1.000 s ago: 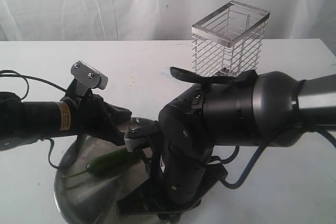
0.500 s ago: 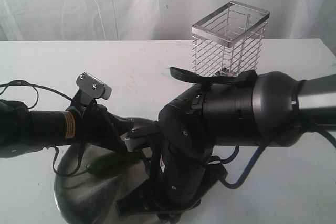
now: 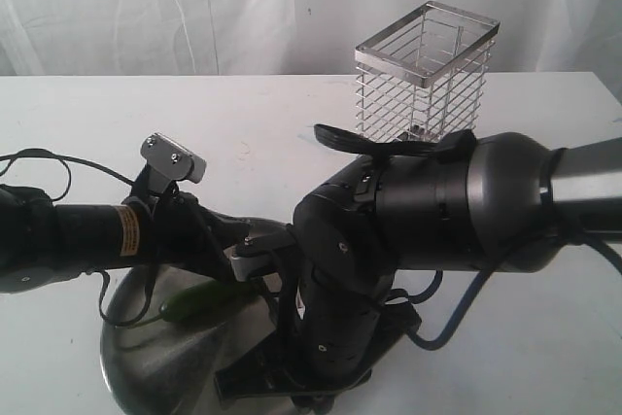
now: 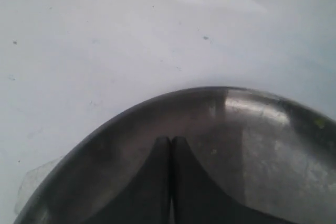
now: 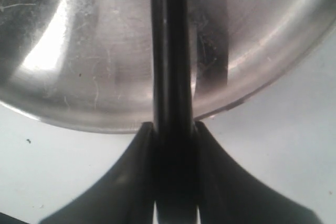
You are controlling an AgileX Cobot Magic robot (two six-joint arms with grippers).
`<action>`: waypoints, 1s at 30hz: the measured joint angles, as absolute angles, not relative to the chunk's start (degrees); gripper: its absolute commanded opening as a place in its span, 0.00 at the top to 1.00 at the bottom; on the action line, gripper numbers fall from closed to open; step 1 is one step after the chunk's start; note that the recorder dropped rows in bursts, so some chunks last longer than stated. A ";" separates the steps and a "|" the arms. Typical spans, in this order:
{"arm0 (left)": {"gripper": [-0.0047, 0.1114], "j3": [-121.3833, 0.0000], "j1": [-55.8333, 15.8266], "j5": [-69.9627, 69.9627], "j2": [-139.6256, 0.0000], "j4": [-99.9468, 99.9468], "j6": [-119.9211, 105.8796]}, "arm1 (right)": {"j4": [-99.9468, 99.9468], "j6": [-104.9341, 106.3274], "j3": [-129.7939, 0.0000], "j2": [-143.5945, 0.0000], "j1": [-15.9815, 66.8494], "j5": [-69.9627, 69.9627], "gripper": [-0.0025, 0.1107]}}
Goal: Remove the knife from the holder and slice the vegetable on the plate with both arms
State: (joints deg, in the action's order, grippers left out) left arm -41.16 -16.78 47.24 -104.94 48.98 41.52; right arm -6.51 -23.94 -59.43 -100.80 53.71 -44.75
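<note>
The knife (image 5: 169, 77), slim and black, is clamped handle-first between the right gripper (image 5: 172, 135) fingers and runs straight out over the shiny steel plate (image 5: 79, 51). The glossy green vegetable (image 3: 199, 300) lies on the plate's left part, just below the left gripper (image 4: 171, 145) (fingers pressed together, holding nothing). The chrome wire holder (image 3: 425, 73) stands upright well beyond both grippers.

White desk (image 3: 243, 123) with two steel items

The chrome wire holder (image 3: 425, 70) stands on it toward one o'clock; the round stainless-steel plate (image 3: 146, 357) rests on it near seven o'clock, well apart.
</note>
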 measured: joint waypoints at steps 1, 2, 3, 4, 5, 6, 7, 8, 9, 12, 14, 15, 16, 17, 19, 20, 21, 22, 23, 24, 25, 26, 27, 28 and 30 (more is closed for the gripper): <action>0.96 -41.16 -16.78 48.36 -104.94 48.98 41.52 | -6.51 -23.94 -59.43 -100.80 53.71 -44.75 0.98; 0.96 -41.16 -16.78 50.63 -104.94 48.76 41.65 | -6.51 -23.94 -59.43 -100.80 53.71 -44.75 0.98; 0.96 -41.16 -16.78 51.07 -104.94 48.76 41.65 | -6.51 -23.94 -59.43 -100.80 53.71 -44.75 0.98; 0.96 -41.16 -16.78 51.08 -104.94 48.76 41.65 | -6.51 -23.94 -59.43 -100.80 53.71 -44.75 0.98; 0.96 -41.16 -16.78 50.66 -104.94 48.76 41.65 | -6.51 -23.94 -59.43 -100.80 53.71 -44.75 0.98; 0.96 -41.16 -16.78 49.87 -104.97 48.61 41.65 | -6.51 -23.94 -59.43 -100.80 53.71 -44.75 0.98; 0.96 -41.16 -16.78 49.15 -105.20 48.48 41.65 | -6.51 -23.94 -59.43 -100.80 53.71 -44.75 0.98; 0.96 -41.16 -16.78 48.38 -105.66 48.33 41.52 | -6.51 -23.94 -59.43 -100.80 53.71 -44.75 0.98; 0.96 -41.16 -16.78 47.94 -106.12 48.23 41.53 | -6.51 -23.94 -59.43 -100.80 53.71 -44.75 0.98; 0.96 -41.26 -16.78 48.51 -108.19 47.17 41.53 | -6.51 -23.94 -59.43 -100.80 53.71 -44.88 0.98; 0.96 -41.38 -16.78 47.79 -109.63 47.16 41.53 | -6.51 -23.94 -59.43 -100.80 53.71 -44.88 0.98; 0.96 -41.38 -16.78 47.77 -110.38 46.75 41.53 | -6.51 -23.94 -59.43 -100.80 53.71 -45.02 0.98; 0.96 -41.51 -16.78 47.37 -110.92 46.60 41.53 | -6.51 -23.94 -59.43 -100.80 53.71 -45.02 0.98; 0.96 -41.76 -16.66 47.37 -111.25 46.13 41.53 | -6.51 -23.94 -59.43 -100.80 53.71 -45.02 0.98; 0.96 -42.00 -16.58 47.25 -111.79 45.64 41.53 | -6.51 -23.94 -59.43 -100.80 53.71 -45.02 0.98; 0.96 -42.00 -16.58 47.25 -111.92 45.21 41.41 | -6.51 -23.94 -59.43 -100.80 53.71 -45.02 0.98; 0.96 -42.00 -16.53 47.25 -112.00 45.10 41.30 | -6.51 -23.94 -59.43 -100.80 53.71 -45.02 0.98; 0.96 -42.00 -16.53 47.35 -112.00 45.01 41.31 | -6.51 -23.94 -59.43 -100.80 53.71 -45.02 0.98; 0.96 -42.00 -16.53 47.35 -112.05 44.87 41.18 | -6.51 -23.94 -59.43 -100.80 53.71 -45.02 0.98; 0.96 -42.00 -16.53 47.35 -112.14 44.71 41.16 | -6.48 -23.94 -59.43 -100.80 53.71 -45.02 0.98; 0.96 -42.00 -16.53 47.35 -112.14 44.71 41.16 | -6.38 -23.94 -59.21 -100.93 53.71 -44.89 0.98; 0.96 -42.00 -16.53 47.35 -112.14 44.71 41.06 | -6.38 -23.94 -59.06 -101.07 53.71 -44.61 0.98; 0.96 -42.00 -16.53 47.35 -112.14 44.71 41.06 | -6.38 -23.94 -58.78 -101.29 53.71 -44.11 0.98; 0.96 -42.00 -16.53 47.35 -112.14 44.71 41.06 | -6.38 -23.94 -58.54 -101.57 53.79 -43.84 0.98; 0.96 -42.00 -16.53 47.35 -112.14 44.71 41.06 | -6.38 -23.94 -58.04 -102.35 53.94 -43.20 0.98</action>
State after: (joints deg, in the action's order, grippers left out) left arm -42.00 -16.53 47.35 -112.14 44.71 41.06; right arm -6.38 -23.94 -58.04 -102.35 53.94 -43.20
